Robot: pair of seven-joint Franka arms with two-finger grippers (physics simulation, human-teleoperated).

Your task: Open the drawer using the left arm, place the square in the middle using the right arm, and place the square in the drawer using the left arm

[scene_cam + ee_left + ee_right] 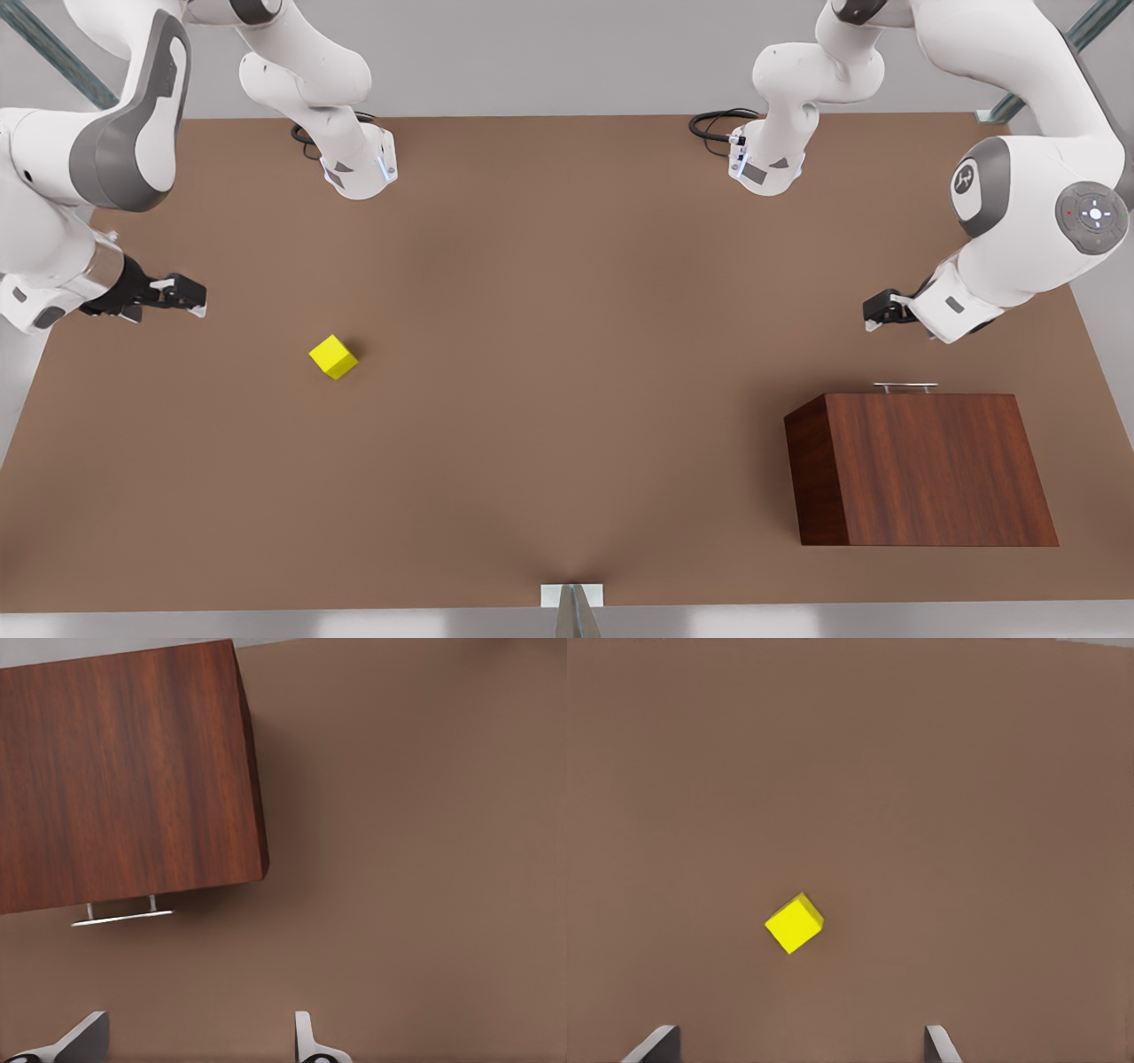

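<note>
The drawer (904,396) is sitting shut, flush in the wooden cabinet (930,470) at the front view's right. Its thin silver handle (904,386) is running along the cabinet's far edge, long axis across the front view, sticking out toward the arm bases.

The left hand (873,312) is hovering above the tabletop (567,266) near that handle, a bit toward the front view's left of it and on the base side. In the left wrist view its fingers (84,1038) are standing wide apart and holding nothing, with the handle (122,917) lying just ahead of them and off toward one fingertip rather than centred between them. The bar's long axis is lying roughly along the line between the two fingertips, so I judge the hand is needing a wrist turn plus a short shift before the fingers can straddle it.

The square (333,357) is resting on the tabletop at the front view's left, well apart from the cabinet and short of the middle. The right hand (197,295) is waiting near it, fingers (656,1045) spread wide and empty; in the right wrist view the square (795,923) is lying ahead of the fingertips, turned corner-on.

The left hand is far nearer the handle, so opening looks like the step in hand; nothing yet done.
</note>
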